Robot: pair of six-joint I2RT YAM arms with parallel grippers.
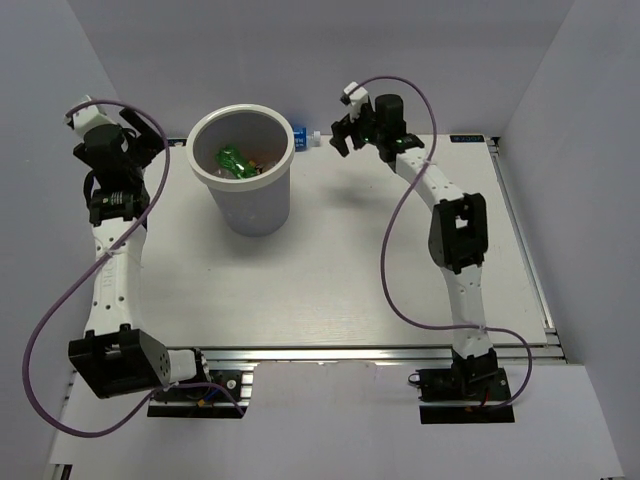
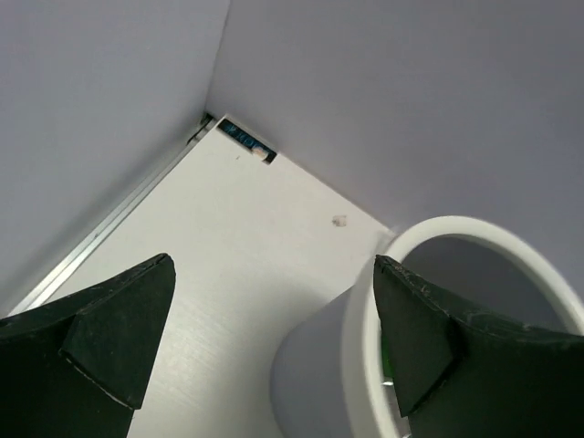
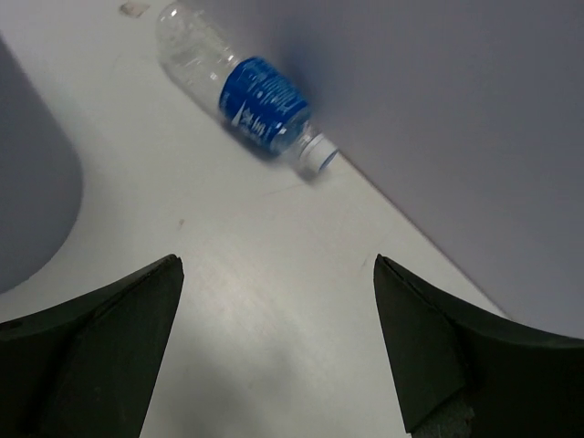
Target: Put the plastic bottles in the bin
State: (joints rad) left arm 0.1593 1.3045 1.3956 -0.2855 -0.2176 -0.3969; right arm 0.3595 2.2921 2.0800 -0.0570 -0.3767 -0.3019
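The white bin [image 1: 207, 176] stands at the back left of the table. Inside it lie a green bottle [image 1: 236, 160] and something orange [image 1: 262, 158]. A clear bottle with a blue label [image 1: 303, 139] lies on the table behind the bin's right side, its white cap pointing right. My right gripper [image 1: 339, 137] hovers open just right of that bottle. In the right wrist view the bottle [image 3: 260, 102] lies ahead of the open, empty gripper [image 3: 278, 260]. My left gripper [image 1: 157, 141] is open and empty to the left of the bin, whose rim [image 2: 365, 310] passes behind the gripper's right finger.
White walls close in the table at the back and sides. A metal rail [image 1: 525, 240] runs along the right edge. In the right wrist view the bin's outer wall [image 3: 32, 201] fills the left. A small blue tag [image 2: 245, 139] sits in the far left corner.
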